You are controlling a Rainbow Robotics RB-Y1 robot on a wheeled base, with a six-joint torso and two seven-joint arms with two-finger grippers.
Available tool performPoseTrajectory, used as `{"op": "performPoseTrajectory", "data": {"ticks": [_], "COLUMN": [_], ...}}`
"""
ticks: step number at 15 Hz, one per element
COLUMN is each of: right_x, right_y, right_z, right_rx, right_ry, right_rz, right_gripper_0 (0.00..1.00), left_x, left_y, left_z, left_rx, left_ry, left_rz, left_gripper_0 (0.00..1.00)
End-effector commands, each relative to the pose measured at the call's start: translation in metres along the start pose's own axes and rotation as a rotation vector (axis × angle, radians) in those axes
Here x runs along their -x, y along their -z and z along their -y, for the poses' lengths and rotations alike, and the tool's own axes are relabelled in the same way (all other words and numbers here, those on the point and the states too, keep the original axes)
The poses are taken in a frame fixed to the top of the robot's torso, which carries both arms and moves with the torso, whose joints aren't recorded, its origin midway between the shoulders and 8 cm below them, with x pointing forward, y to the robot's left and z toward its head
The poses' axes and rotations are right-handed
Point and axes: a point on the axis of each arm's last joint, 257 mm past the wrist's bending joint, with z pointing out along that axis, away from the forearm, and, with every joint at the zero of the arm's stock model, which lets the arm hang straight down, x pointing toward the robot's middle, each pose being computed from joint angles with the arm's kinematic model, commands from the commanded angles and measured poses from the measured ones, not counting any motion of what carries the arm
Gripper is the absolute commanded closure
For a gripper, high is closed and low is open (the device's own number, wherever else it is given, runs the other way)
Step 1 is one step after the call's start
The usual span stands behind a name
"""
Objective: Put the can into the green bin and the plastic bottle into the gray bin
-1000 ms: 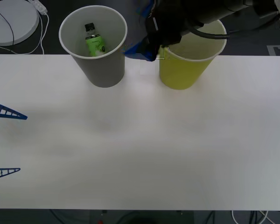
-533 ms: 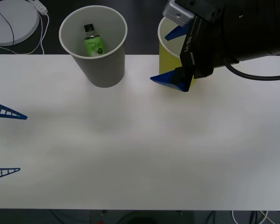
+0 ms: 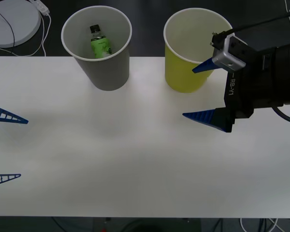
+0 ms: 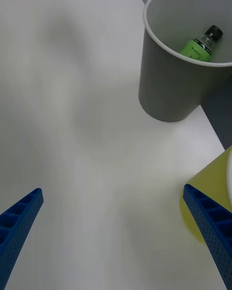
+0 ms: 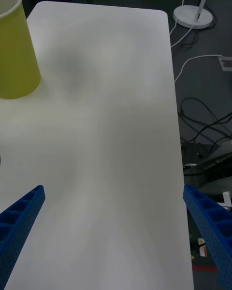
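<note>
1. "RB-Y1" is read in white letters on the black body of the right gripper [image 3: 203, 92]; the print on the bottle label is too small to be read.
2. Two large paper cups are counted on the white table [image 3: 135, 159]: one gray paper cup with white rim, the gray bin [image 3: 97, 46], and one yellow-green paper cup with white rim, the green bin [image 3: 193, 48]. They stand upright, side by side but apart, at the far table edge.
3. One small green plastic bottle with black cap [image 3: 99, 42] is seen lying tilted inside the gray bin, cap up.
4. The right gripper is held above the table just beside the green bin, jaws spread wide, nothing between them.
5. The left gripper [image 3: 7, 147] is parked at the table's left edge, blue ribbed fingers spread apart, nothing held.
6. One round white lamp base [image 3: 12, 21] with cable is seen beyond the table.
</note>
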Motion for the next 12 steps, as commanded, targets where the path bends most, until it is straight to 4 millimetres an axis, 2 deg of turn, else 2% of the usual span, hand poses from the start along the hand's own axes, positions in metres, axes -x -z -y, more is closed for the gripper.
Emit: {"op": "performPoseTrajectory", "data": {"ticks": [1, 6, 12], "right_x": [-0.019, -0.038, -0.059], "right_y": [0.004, 0.001, 0.011], "right_z": [-0.009, -0.022, -0.034], "right_rx": [-0.014, -0.025, 0.042], "right_ry": [0.06, 0.163, 0.282], "right_rz": [0.012, 0.067, 0.148], "right_gripper_0": [0.0, 0.0, 0.0], "left_x": [0.0, 0.0, 0.0], "left_y": [0.0, 0.0, 0.0], "left_z": [0.0, 0.0, 0.0], "left_rx": [0.0, 0.0, 0.0], "left_ry": [0.0, 0.0, 0.0], "left_rz": [0.0, 0.0, 0.0], "left_gripper_0": [0.0, 0.0, 0.0]}}
